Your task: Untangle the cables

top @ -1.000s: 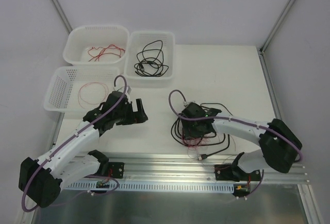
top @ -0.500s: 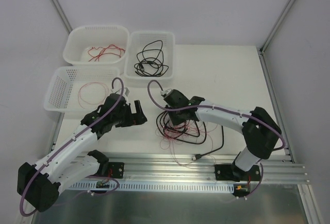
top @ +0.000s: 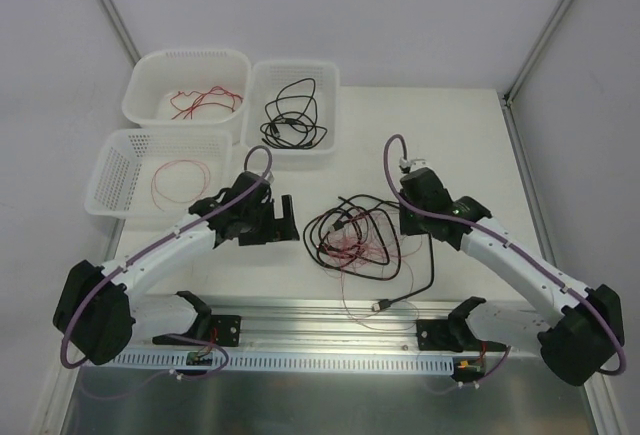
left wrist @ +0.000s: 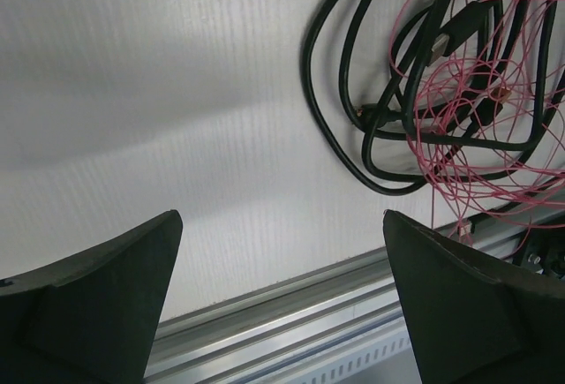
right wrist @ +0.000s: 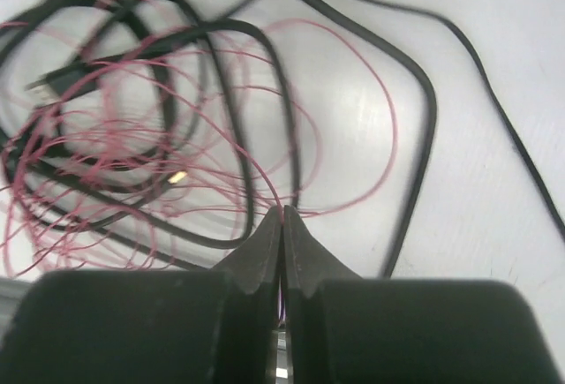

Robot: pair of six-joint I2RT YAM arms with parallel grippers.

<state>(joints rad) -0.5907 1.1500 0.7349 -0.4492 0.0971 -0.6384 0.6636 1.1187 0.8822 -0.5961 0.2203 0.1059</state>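
The cables (top: 352, 242) lie on the white table as one tangle of black loops and thin red wire between my two grippers. My right gripper (top: 405, 222) sits at the tangle's right edge. In the right wrist view its jaws (right wrist: 282, 214) are shut, with a red wire (right wrist: 261, 177) pinched at their tips and black loops (right wrist: 433, 110) beyond. My left gripper (top: 276, 221) stands open just left of the tangle, holding nothing. The left wrist view has the cables (left wrist: 366, 128) at the upper right, clear of the spread fingers (left wrist: 106, 296).
Three white baskets stand at the back left: one with red wires (top: 187, 90), one with black cables (top: 292, 110), one nearer with a red wire (top: 160, 170). A black plug end (top: 383, 304) lies near the metal rail (top: 330, 317) along the table's front edge.
My right gripper closed on the red wire and swung from over the tangle to its right side. The tangle shifted left. My left arm moved right, toward the tangle, still open.
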